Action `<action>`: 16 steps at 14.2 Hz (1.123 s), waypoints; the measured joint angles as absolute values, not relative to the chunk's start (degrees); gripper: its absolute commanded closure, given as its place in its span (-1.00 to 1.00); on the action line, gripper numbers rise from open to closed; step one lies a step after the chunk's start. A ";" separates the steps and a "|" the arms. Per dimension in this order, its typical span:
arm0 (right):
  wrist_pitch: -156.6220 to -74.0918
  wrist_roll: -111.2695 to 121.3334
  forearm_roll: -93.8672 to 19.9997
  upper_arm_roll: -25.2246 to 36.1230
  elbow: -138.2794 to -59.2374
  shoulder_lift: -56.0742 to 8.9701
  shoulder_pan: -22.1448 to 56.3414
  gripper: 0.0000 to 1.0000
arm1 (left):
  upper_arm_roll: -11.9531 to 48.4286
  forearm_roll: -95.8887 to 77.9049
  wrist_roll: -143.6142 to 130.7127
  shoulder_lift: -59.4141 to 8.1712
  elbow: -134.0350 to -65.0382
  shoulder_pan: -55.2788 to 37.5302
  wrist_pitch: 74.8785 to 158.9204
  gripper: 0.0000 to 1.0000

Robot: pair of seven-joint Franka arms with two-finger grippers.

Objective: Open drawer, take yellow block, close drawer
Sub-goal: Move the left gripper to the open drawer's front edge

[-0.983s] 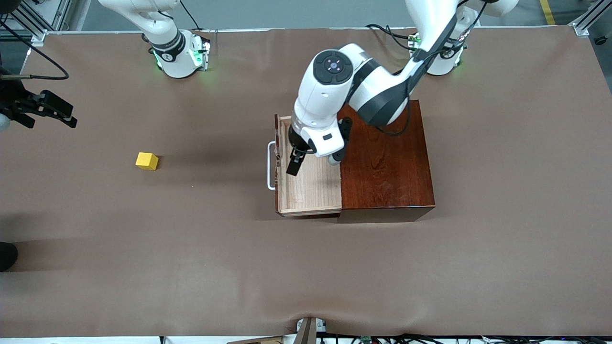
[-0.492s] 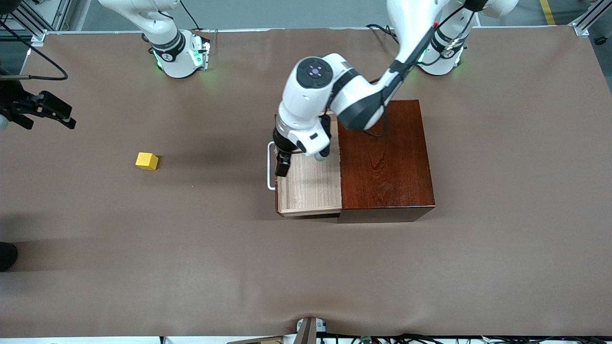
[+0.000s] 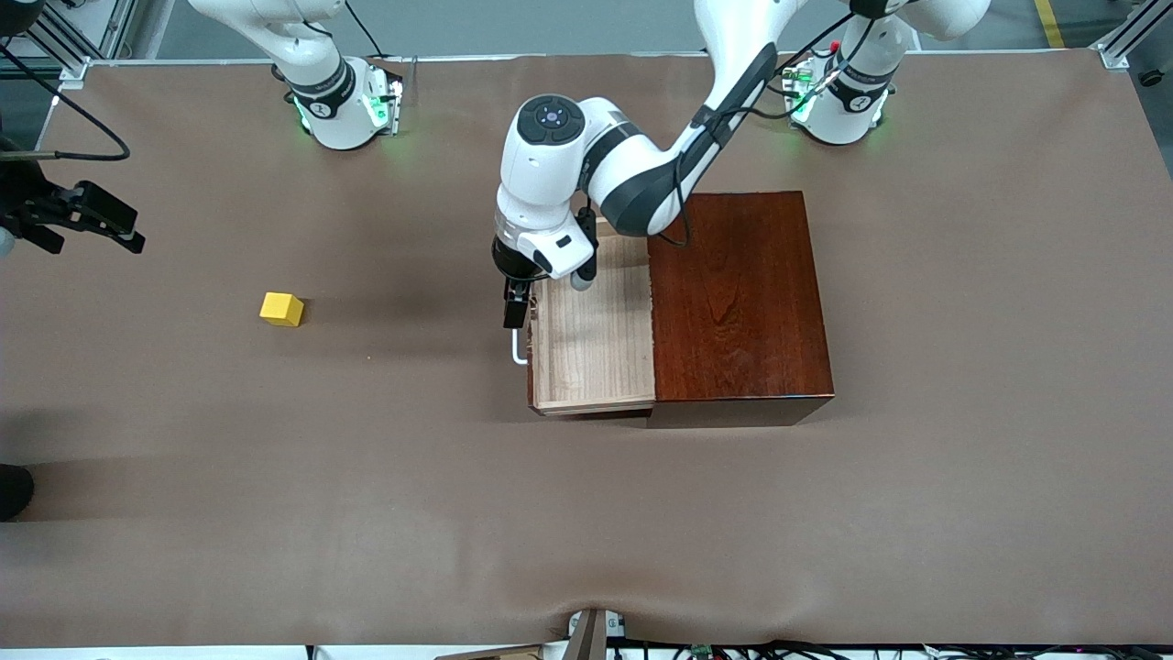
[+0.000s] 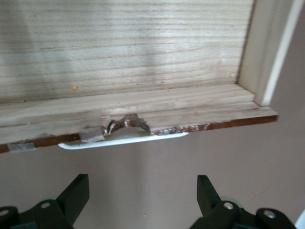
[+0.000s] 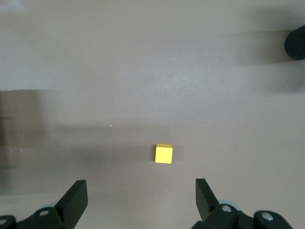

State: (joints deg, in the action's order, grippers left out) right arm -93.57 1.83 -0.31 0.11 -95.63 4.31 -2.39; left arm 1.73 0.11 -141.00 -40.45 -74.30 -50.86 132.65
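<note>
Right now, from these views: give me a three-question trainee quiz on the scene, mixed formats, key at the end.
1. True or false: the yellow block lies in the drawer.
2. The left gripper is over: A) the box top, B) the white handle at the drawer's front, C) the block.
3. Fill in: the fingers of both grippers are ____.

Key
1. False. The block lies on the table, toward the right arm's end, and the open drawer shows only bare wood.
2. B.
3. Open. The left wrist view shows its fingers spread, holding nothing. The right gripper waits at the table's edge, block in its wrist view.
</note>
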 measured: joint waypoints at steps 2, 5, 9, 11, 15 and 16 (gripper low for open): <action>-93.49 1.83 -0.31 0.11 -95.62 4.31 -2.39 -1.00 | 1.66 0.11 -141.00 -41.24 -74.28 -50.84 132.79 -1.00; -93.47 1.83 -0.31 0.06 -95.56 4.31 -2.38 -1.00 | 1.66 0.09 -141.00 -41.65 -74.24 -50.86 132.81 -1.00; -93.45 1.83 -0.31 0.00 -95.53 4.31 -2.36 -1.00 | 2.03 -0.21 -141.00 -42.89 -74.24 -51.01 132.77 -1.00; -93.44 1.83 -0.31 0.00 -95.53 4.31 -2.36 -1.00 | 2.47 -0.26 -141.00 -43.49 -74.24 -51.17 132.77 -1.00; -93.44 1.83 -0.31 0.00 -95.52 4.31 -2.36 -1.00 | 2.60 -0.28 -141.07 -44.24 -74.25 -51.26 131.68 -1.00; -93.44 1.83 -0.31 0.00 -95.52 4.31 -2.36 -1.00 | 2.62 -0.28 -141.07 -44.32 -74.07 -51.27 131.36 -1.00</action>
